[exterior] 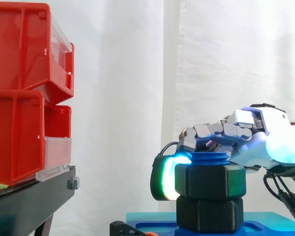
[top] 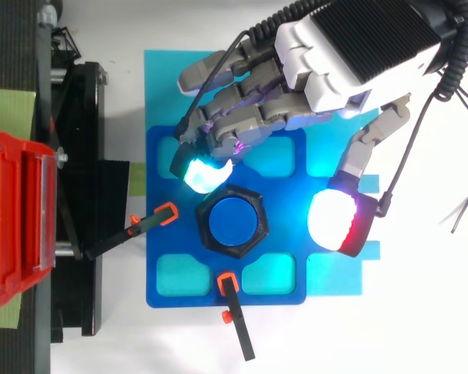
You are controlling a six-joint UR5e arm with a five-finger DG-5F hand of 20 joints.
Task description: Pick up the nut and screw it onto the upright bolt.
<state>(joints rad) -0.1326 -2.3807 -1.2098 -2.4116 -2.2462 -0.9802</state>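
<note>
A dark hexagonal nut (exterior: 210, 182) (top: 205, 234) sits on the upright blue bolt (exterior: 209, 158) (top: 234, 222), whose threaded top sticks out just above it. Below the nut is a second dark hexagonal piece (exterior: 210, 214), resting on the blue fixture plate (top: 168, 273). My hand (exterior: 255, 132) (top: 351, 47) hovers over the bolt from the right. Its bent fingers reach past the bolt, and one cyan-green glowing fingertip (exterior: 166, 179) (top: 203, 173) lies at the nut's far side. The thumb pad (top: 342, 222) stands clear of the nut's other side, so nothing is pinched.
Two orange-tipped black clamps (top: 165, 212) (top: 226, 282) point at the nut from the left and front. Stacked red bins (exterior: 19, 98) (top: 15, 218) sit on a black stand (exterior: 29, 201) to the left, with a gap between them and the fixture.
</note>
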